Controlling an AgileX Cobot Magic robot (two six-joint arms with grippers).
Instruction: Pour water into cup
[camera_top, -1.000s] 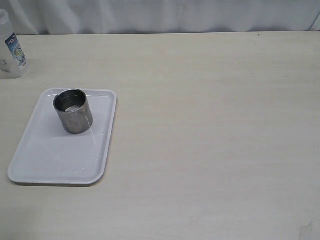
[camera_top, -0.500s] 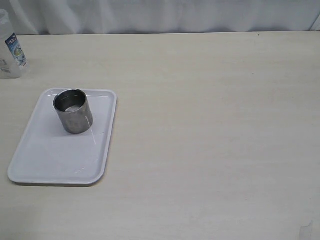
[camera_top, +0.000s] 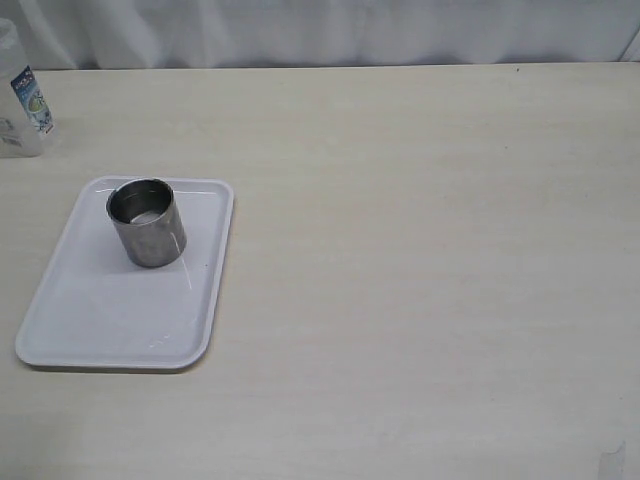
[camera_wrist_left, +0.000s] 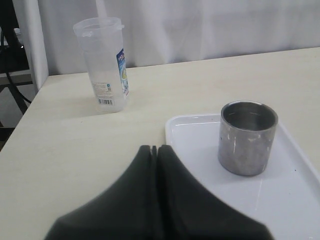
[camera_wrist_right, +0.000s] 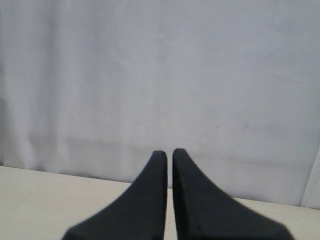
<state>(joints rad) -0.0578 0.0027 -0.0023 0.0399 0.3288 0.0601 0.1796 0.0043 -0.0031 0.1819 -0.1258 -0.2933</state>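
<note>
The brushed-steel cup (camera_top: 147, 221) (camera_wrist_left: 247, 137) stands upright on the far end of a white tray (camera_top: 110, 320) (camera_wrist_left: 280, 200) at the left of the table. Any water in it is too faint to make out. A translucent plastic container with a blue-white label (camera_top: 20, 105) (camera_wrist_left: 104, 64) stands at the far left edge, apart from the tray. My left gripper (camera_wrist_left: 154, 148) is shut and empty, well short of the cup, near the tray's edge. My right gripper (camera_wrist_right: 169, 152) is shut with a thin slit and holds nothing. It faces a white curtain. Neither gripper shows in the exterior view.
A white curtain (camera_top: 320, 30) hangs behind the table's far edge. The pale wooden tabletop (camera_top: 430, 260) stretches to the right of the tray. In the left wrist view the table's side edge (camera_wrist_left: 20, 125) lies past the container, with a dark frame beyond.
</note>
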